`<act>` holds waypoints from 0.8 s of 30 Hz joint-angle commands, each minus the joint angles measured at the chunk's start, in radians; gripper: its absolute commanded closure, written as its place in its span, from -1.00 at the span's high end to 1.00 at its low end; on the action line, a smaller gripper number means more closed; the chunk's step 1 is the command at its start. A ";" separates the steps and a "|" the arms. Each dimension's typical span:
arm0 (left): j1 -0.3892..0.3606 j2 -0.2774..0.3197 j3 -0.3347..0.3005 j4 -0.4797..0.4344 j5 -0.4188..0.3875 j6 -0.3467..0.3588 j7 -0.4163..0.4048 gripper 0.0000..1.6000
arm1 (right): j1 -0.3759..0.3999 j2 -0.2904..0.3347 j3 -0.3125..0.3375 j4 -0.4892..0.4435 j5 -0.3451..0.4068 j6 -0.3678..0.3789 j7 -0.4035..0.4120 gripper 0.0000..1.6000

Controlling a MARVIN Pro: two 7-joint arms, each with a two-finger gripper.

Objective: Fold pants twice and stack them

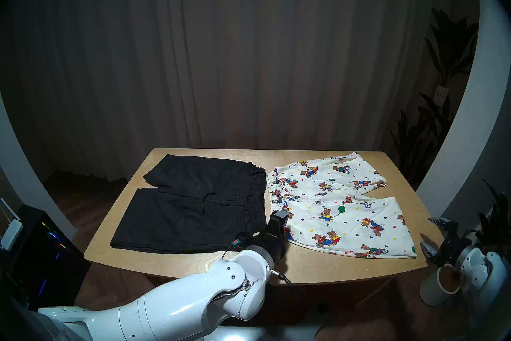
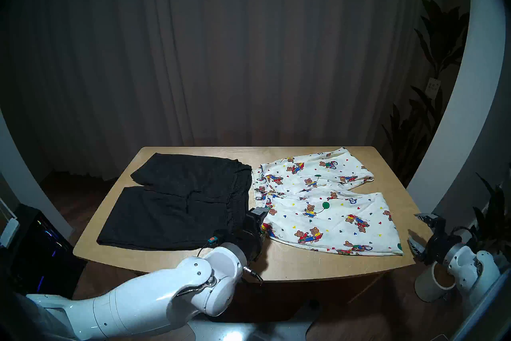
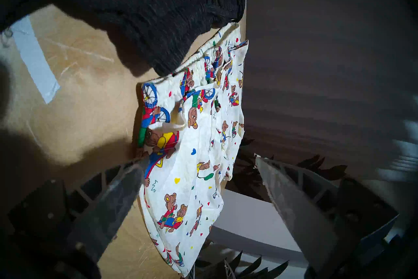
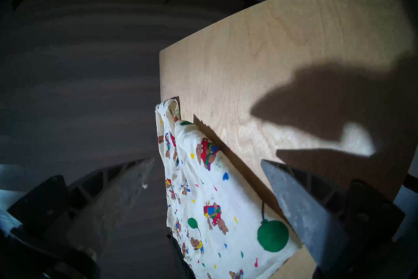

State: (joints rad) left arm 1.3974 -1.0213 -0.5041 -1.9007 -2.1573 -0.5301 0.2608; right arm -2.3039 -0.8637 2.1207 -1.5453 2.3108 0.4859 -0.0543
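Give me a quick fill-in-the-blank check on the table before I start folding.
1. The black shorts lie on the ____ half of the table.
2. The bear-print shorts lie ____, unfolded.
3. The left gripper has its jaws ____.
4. The right gripper holds ____.

Missing words: left; flat; open; nothing

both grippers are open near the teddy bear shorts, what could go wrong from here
1. The teddy bear shorts lie waistband to waistband with the black shorts; the open left gripper is at that seam and could pinch both pairs.
2. The near leg hem sits by the table edge, so a pull might drag it off.
3. The right gripper is off the table's side and may clip the edge.
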 commanded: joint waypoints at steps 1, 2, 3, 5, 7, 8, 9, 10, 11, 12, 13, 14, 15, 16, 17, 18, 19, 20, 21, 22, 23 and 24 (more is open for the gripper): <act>-0.033 -0.013 0.010 -0.010 0.020 -0.002 0.039 1.00 | 0.032 0.014 -0.005 0.016 -0.023 0.012 0.042 1.00; -0.033 -0.015 0.007 -0.010 0.013 -0.005 0.049 1.00 | 0.036 0.015 -0.011 0.021 -0.031 0.013 0.047 1.00; -0.033 -0.016 0.005 -0.009 0.011 0.000 0.052 1.00 | 0.040 0.016 -0.016 0.026 -0.035 0.016 0.051 1.00; -0.035 -0.019 0.003 -0.003 0.007 0.000 0.068 1.00 | 0.045 0.017 -0.023 0.034 -0.043 0.020 0.055 1.00; -0.037 -0.021 0.003 0.002 0.010 0.008 0.069 1.00 | 0.053 0.022 -0.034 0.047 -0.054 0.030 0.063 1.00; -0.042 -0.022 0.002 0.005 0.005 0.014 0.079 1.00 | 0.057 0.023 -0.041 0.053 -0.062 0.032 0.069 1.00; -0.044 -0.024 0.002 0.008 0.007 0.016 0.083 1.00 | 0.061 0.023 -0.045 0.057 -0.066 0.032 0.072 1.00; -0.047 -0.026 0.002 0.010 0.008 0.018 0.089 1.00 | 0.064 0.028 -0.051 0.063 -0.078 0.037 0.080 1.00; -0.049 -0.027 0.002 0.012 0.010 0.020 0.090 1.00 | 0.067 0.028 -0.054 0.066 -0.080 0.038 0.083 1.00; -0.051 -0.029 0.002 0.014 0.011 0.020 0.096 1.00 | 0.069 0.031 -0.058 0.070 -0.084 0.042 0.085 1.00; -0.052 -0.032 -0.001 0.016 0.011 0.018 0.100 1.00 | 0.071 0.034 -0.061 0.074 -0.085 0.047 0.088 1.00; -0.058 -0.031 0.003 0.016 0.017 0.019 0.111 1.00 | 0.072 0.038 -0.064 0.078 -0.092 0.051 0.092 1.00; -0.058 -0.033 0.000 0.017 0.015 0.019 0.113 1.00 | 0.073 0.042 -0.066 0.082 -0.093 0.058 0.095 1.00; -0.058 -0.033 -0.001 0.018 0.015 0.021 0.115 1.00 | 0.071 0.048 -0.067 0.083 -0.098 0.066 0.097 1.00; -0.059 -0.033 -0.003 0.018 0.014 0.023 0.117 1.00 | 0.070 0.049 -0.067 0.082 -0.105 0.065 0.102 1.00; -0.060 -0.033 -0.004 0.017 0.012 0.025 0.124 1.00 | 0.068 0.053 -0.067 0.083 -0.103 0.075 0.102 1.00; -0.061 -0.032 -0.005 0.016 0.010 0.028 0.130 1.00 | 0.067 0.054 -0.067 0.082 -0.104 0.078 0.102 1.00; -0.061 -0.032 -0.006 0.015 0.009 0.030 0.131 1.00 | 0.062 0.061 -0.066 0.083 -0.109 0.088 0.104 1.00; -0.061 -0.032 -0.007 0.015 0.009 0.030 0.134 1.00 | 0.059 0.066 -0.064 0.084 -0.106 0.100 0.104 1.00; -0.063 -0.031 -0.007 0.013 0.009 0.032 0.141 1.00 | 0.051 0.070 -0.061 0.082 -0.114 0.106 0.107 1.00; -0.062 -0.031 -0.008 0.012 0.010 0.033 0.142 1.00 | 0.046 0.073 -0.057 0.082 -0.115 0.115 0.110 1.00; -0.066 -0.027 -0.006 0.009 0.011 0.037 0.151 1.00 | 0.038 0.080 -0.053 0.082 -0.115 0.130 0.112 1.00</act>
State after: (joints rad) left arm 1.3567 -1.0416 -0.5024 -1.8731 -2.1477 -0.5013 0.4054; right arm -2.2364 -0.8200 2.0507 -1.4523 2.2056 0.5607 0.0431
